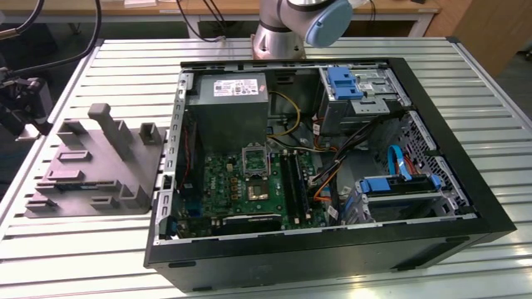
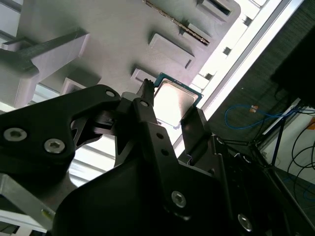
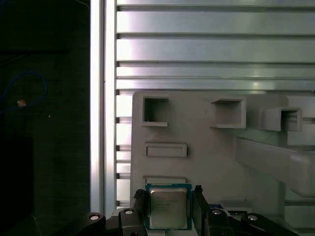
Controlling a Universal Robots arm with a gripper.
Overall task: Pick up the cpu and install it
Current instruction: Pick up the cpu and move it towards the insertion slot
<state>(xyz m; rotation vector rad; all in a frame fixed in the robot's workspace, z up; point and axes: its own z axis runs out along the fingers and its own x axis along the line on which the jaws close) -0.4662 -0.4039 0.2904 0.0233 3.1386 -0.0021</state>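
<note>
Gripping: we find the gripper (image 3: 169, 202) clamped on the cpu (image 3: 168, 210), on two opposite sides.
Cpu place: between the fingertips, over the grey tray (image 3: 206, 157), near its edge along the tabletop (image 3: 197, 49) edge.

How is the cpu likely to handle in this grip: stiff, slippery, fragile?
The cpu looks like a thin flat plate, so it is probably stiff and light. Its top is shiny metal, and the gripper flanks only two narrow edges, so it could slip or tilt. Its thin blue-green border suggests fragile edges.
</note>
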